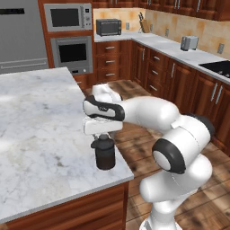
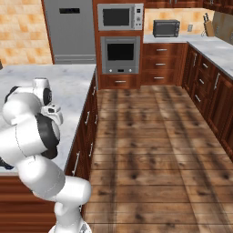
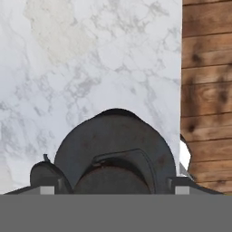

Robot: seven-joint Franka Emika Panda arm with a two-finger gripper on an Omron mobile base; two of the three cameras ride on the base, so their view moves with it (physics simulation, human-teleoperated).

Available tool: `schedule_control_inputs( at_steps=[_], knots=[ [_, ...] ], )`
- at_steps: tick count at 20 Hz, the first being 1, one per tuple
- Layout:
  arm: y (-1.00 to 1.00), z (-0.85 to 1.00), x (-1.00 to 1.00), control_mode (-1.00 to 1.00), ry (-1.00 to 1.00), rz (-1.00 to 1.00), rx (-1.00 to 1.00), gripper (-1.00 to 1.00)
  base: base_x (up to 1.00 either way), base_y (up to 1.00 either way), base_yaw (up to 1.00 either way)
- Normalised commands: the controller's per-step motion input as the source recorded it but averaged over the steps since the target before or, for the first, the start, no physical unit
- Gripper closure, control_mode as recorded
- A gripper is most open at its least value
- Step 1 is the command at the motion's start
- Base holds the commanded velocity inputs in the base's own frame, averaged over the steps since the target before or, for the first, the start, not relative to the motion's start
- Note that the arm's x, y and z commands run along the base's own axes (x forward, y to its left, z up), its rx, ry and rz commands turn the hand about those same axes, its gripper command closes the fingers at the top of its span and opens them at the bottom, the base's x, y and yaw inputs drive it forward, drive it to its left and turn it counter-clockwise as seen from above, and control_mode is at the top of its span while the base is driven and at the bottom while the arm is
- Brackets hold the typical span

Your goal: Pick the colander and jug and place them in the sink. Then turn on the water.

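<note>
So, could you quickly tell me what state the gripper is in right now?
Gripper: down over the jug, a finger either side; whether it grips cannot be told.

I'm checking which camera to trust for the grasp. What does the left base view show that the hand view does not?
Left base view alone: the white arm reaching down over the jug, the jug standing upright near the counter's corner, and kitchen cabinets behind. Hand view alone: the jug's top from straight above, with a fingertip on each side. Both share the jug, the marble counter and the wood floor beside it.
</note>
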Motion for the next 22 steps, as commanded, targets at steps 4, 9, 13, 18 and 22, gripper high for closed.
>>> schedule_control_inputs(
  at_steps=[4,9,13,18,22],
  knots=[
    [0.0,0.06,-0.64,-1.0,-0.16,0.0,0.08,1.0,0.0,0.0,0.0],
    [0.0,0.44,-0.34,-1.0,-0.18,0.0,0.1,1.0,0.0,0.0,0.0],
    [0.0,0.75,-0.18,-1.0,-0.11,0.0,0.07,1.0,0.0,0.0,0.0],
    [0.0,0.96,-0.13,-1.0,-0.02,0.01,0.04,1.0,0.0,0.0,0.0],
    [0.0,0.98,-0.03,-1.0,0.04,0.01,0.0,1.0,0.0,0.0,0.0]
  ],
)
